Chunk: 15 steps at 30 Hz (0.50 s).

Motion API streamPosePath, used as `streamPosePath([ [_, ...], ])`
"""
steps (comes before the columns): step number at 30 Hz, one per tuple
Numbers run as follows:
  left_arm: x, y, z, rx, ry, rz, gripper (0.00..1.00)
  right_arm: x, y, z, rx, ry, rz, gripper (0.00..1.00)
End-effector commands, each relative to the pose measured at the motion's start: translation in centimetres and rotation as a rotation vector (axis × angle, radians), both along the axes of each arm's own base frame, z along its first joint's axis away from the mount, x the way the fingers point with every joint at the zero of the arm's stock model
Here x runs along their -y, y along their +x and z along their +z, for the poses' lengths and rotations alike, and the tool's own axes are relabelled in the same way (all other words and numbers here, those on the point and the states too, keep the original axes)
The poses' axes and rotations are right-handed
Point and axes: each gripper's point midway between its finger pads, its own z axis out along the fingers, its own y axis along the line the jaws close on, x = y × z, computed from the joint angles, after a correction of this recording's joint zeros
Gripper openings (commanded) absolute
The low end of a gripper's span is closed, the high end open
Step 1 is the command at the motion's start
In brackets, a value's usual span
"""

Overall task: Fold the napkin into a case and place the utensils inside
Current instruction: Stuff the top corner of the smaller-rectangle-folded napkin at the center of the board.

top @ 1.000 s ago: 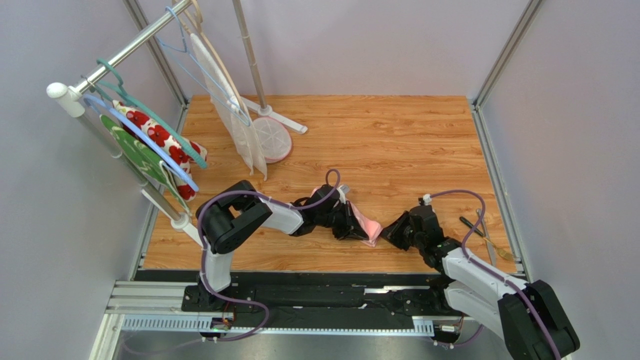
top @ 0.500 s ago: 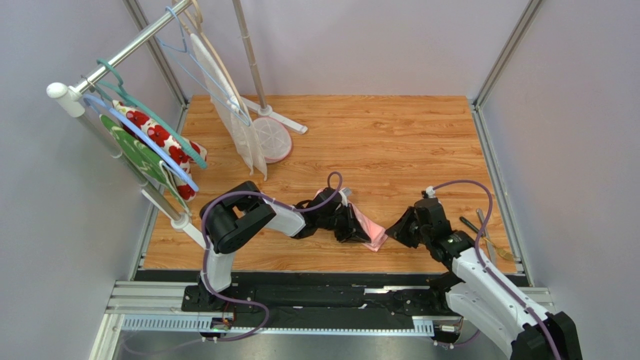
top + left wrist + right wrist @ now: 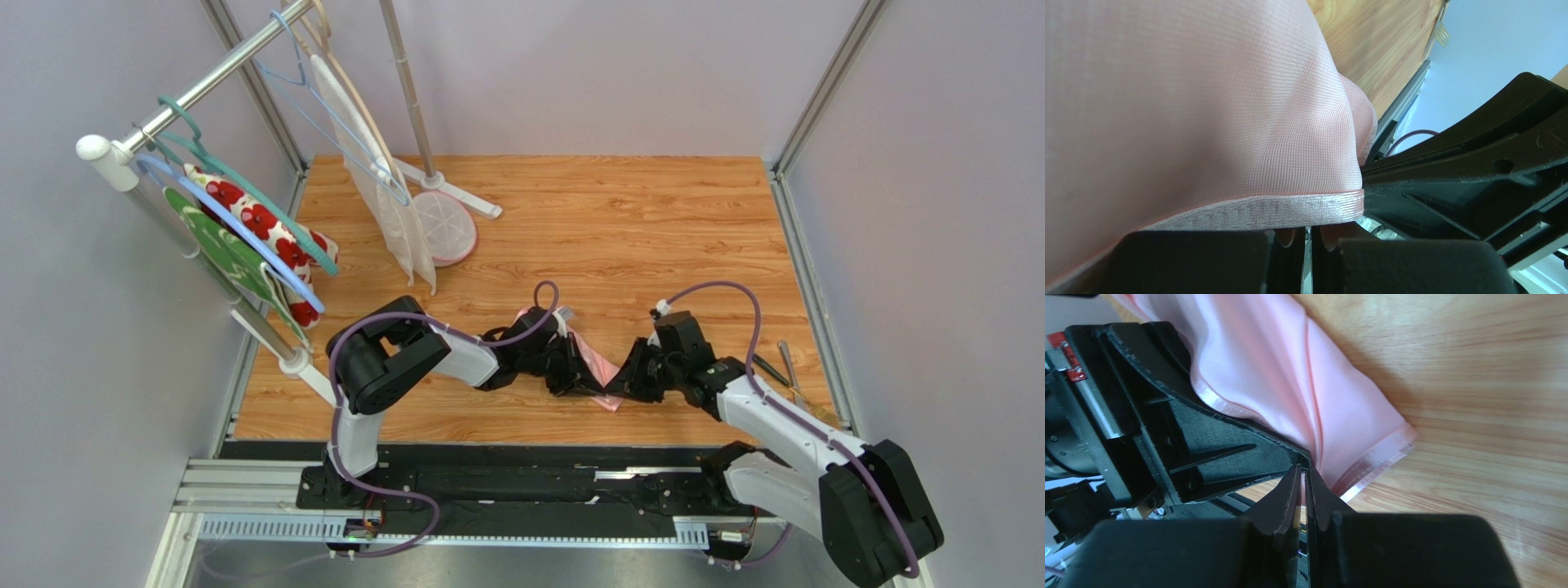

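The pink napkin (image 3: pixel 599 364) hangs bunched between my two grippers near the table's front edge. My left gripper (image 3: pixel 574 371) is shut on it. In the left wrist view the cloth (image 3: pixel 1198 110) fills the left half of the picture and its hem crosses the nearly closed fingertips of that gripper (image 3: pixel 1308 236). My right gripper (image 3: pixel 628 377) is shut, its tips (image 3: pixel 1303 473) pressed where the napkin's fold (image 3: pixel 1290 373) meets the left gripper's black finger (image 3: pixel 1217 441). No cloth shows between its tips. The utensils (image 3: pixel 786 368) lie by the right rail.
A clothes rack stands at the left with hangers carrying a white cloth with red flowers (image 3: pixel 252 221) and a green cloth (image 3: pixel 211 245). A white mesh piece (image 3: pixel 395 214) hangs near the rack's straight white foot. Metal rails (image 3: pixel 803 270) border the wooden table.
My right gripper drew back from the napkin's corner, then moved left again into the cloth beside the left gripper. The left arm has held still with the napkin.
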Motion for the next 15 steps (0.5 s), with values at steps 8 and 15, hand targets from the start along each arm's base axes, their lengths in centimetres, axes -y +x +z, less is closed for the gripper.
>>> streamPosePath([
  [8,-0.5,-0.3,2.8,0.098,-0.003,-0.046,0.24,0.0,-0.3,-2.8,-0.004,-0.009,0.013,0.06],
  [15,-3.5,-1.3,6.7,0.240,0.075,-0.166,0.33,0.4,-0.3,-3.7,-0.011,-0.041,0.013,0.05],
])
